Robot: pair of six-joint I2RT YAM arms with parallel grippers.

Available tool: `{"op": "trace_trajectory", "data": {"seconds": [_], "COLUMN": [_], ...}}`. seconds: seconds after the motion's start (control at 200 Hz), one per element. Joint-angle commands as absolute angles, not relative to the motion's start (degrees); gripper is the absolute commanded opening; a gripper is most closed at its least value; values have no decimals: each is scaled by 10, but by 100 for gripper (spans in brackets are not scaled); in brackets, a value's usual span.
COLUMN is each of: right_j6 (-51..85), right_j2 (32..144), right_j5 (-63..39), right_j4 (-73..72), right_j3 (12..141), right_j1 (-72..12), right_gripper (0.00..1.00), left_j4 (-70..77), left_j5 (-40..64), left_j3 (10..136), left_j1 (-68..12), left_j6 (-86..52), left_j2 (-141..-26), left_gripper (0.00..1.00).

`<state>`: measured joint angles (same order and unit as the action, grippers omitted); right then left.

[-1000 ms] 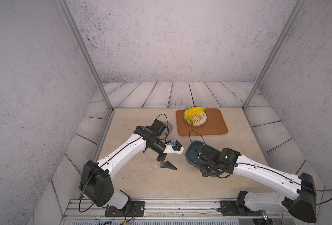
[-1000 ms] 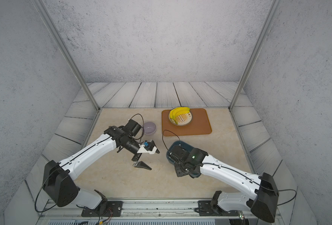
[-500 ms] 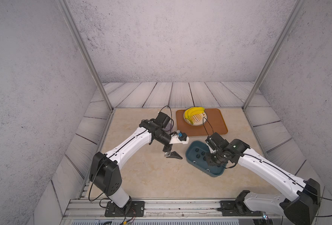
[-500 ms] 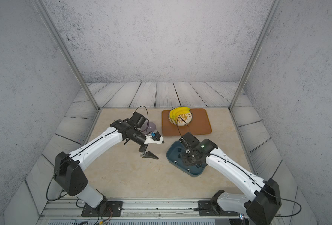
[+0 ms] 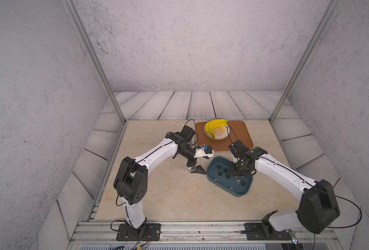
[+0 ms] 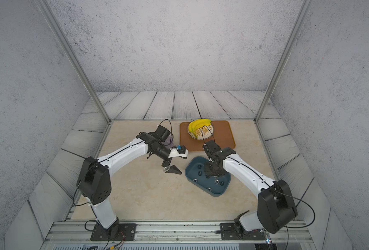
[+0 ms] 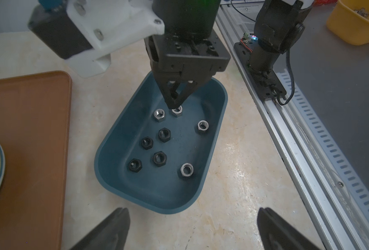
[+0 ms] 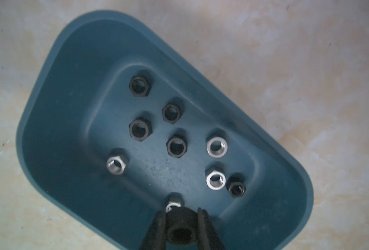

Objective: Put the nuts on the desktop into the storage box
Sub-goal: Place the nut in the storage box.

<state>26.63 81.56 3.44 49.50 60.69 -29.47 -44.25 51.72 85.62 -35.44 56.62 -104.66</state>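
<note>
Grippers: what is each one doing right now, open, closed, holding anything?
Left gripper: open, holding nothing.
Right gripper: closed on a black nut, over the storage box.

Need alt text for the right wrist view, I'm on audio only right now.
The right pincer grips one black nut over the teal storage box, which sits on the beige desktop. Nine nuts lie loose on the box floor: five black, four silver.
</note>
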Motion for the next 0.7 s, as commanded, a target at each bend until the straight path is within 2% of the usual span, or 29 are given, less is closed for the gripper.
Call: {"op": "trace_trajectory", "data": {"seconds": [0.0, 0.3, 0.475, 0.696], "right_j6": [256, 275, 281, 293], "right_j2": [820, 871, 901, 926], "right_j5": [84, 100, 99, 99], "right_j4": [451, 400, 374, 349], "right_j3": [600, 582, 569, 558], "right_j1": [-289, -280, -276, -275], "right_gripper": [22, 22, 22, 22], "left_j4": [-437, -394, -335, -325], "left_j5": [529, 521, 478, 472], "left_j3": [877, 880, 864, 851], "left_j1": [-361, -374, -387, -398], "left_j6": [546, 489, 409, 406], "left_j2": [-1067, -1103, -1106, -1109], "left_gripper": [98, 98, 98, 98]}}
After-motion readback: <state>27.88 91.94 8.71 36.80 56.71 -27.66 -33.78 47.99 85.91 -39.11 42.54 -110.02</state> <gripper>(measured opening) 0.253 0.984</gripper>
